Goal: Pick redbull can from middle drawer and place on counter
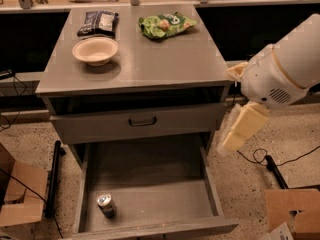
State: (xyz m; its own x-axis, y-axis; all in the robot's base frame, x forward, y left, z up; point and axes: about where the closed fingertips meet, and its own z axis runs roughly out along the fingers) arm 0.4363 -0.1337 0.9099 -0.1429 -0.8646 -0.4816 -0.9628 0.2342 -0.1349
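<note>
Camera view: one redbull can (pixel 106 205) stands in the open middle drawer (pixel 160 196), in the front-left corner just beside the left wall. Its long axis runs upright and its silver pull-tab top faces up. One gripper (pixel 241 129), pale yellow, hangs off the cabinet's right side, level with the shut drawer front (pixel 100 126) and well apart from the can; its jaws are spread. The counter (pixel 165 64) carries one bowl (pixel 95 50) and two snack bags, one dark bag (pixel 98 23) and one green bag (pixel 165 25). Two cardboard boxes sit on the floor, one at each lower corner.
</note>
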